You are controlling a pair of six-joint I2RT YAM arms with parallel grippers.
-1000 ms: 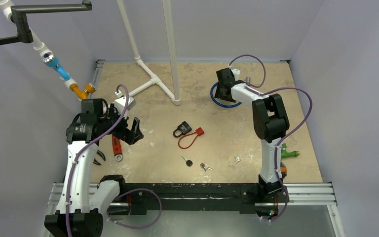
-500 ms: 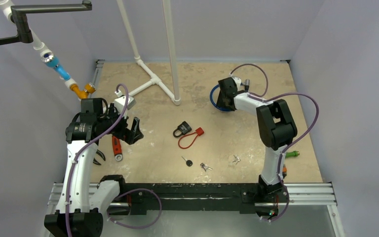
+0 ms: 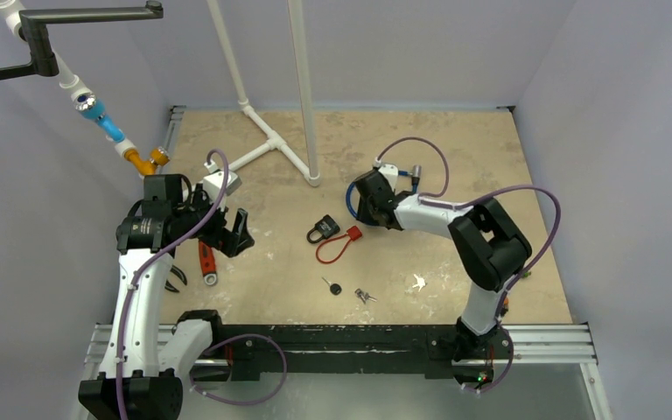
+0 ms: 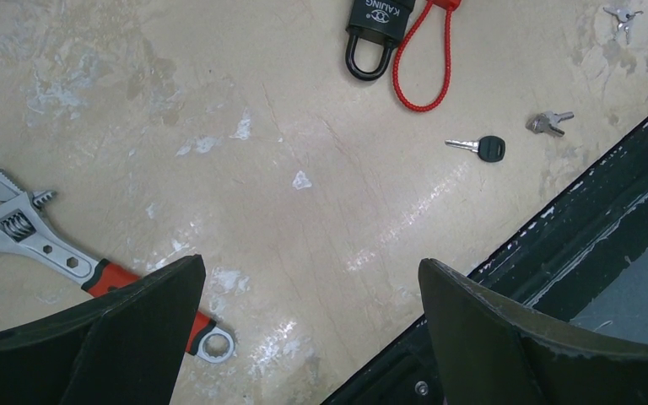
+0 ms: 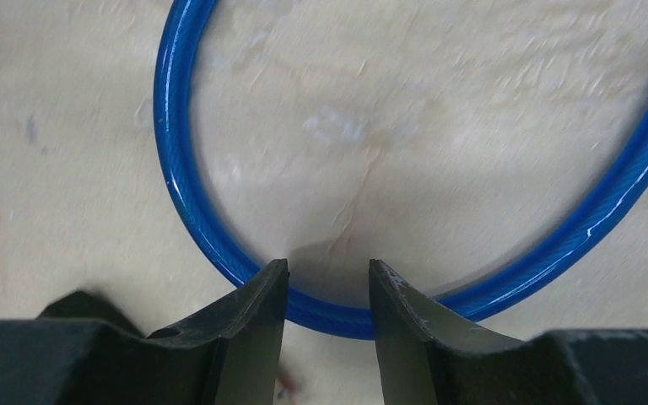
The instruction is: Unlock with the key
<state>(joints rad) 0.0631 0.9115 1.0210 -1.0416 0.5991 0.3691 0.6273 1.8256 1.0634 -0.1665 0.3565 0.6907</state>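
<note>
Left end effector hangs above the left part of the counter, fingers spread wide, nothing between them. Below it on the left lies an adjustable wrench with a red handle, flat on the surface. The padlock lies flat near the middle of the counter, black body, both legs of its shackle in the body, with no key in it. A red cord loop with a red tag lies right against it; I cannot tell whether the cord is tied to the lock. The black-headed key lies loose on the counter, nearer the arm bases than the padlock and well apart from both end effectors. Just beside it is a small silver key pair, and a further silver key cluster sits off to the right. Right end effector is low, just to the right of the padlock, fingers drawn to a narrow gap. A blue cable ring crosses that gap at the fingertips; I cannot tell whether it is gripped or only lying beneath them. A white pipe stand occupies the far left of the counter.
</note>
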